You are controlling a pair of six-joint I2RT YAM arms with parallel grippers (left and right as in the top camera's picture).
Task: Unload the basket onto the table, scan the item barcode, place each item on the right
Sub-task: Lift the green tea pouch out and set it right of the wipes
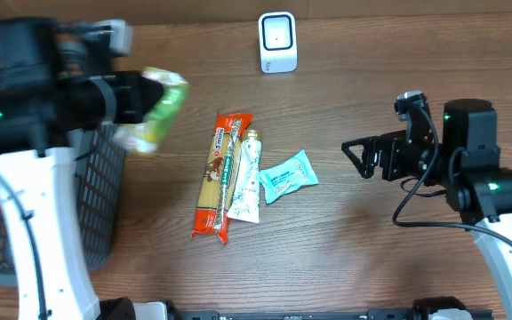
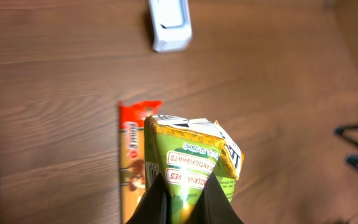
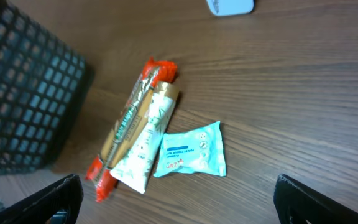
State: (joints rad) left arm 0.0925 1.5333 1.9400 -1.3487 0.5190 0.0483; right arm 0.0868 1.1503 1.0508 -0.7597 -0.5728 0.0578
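Tightly around green carton (image 2: 191,163): left tool (image 2: 182,200).

the whole table (image 1: 354,267) is seen straight down from high above. from the left wrist the wood is looked at steeply and from close by, a green carton (image 2: 191,168) filling the lower centre of the frame. from the right wrist the table is viewed at a slant, from lower down. the white scanner (image 1: 277,42) and orange packet (image 1: 222,178) are shared by all three views, the black basket (image 1: 105,204) by the overhead and right wrist views.
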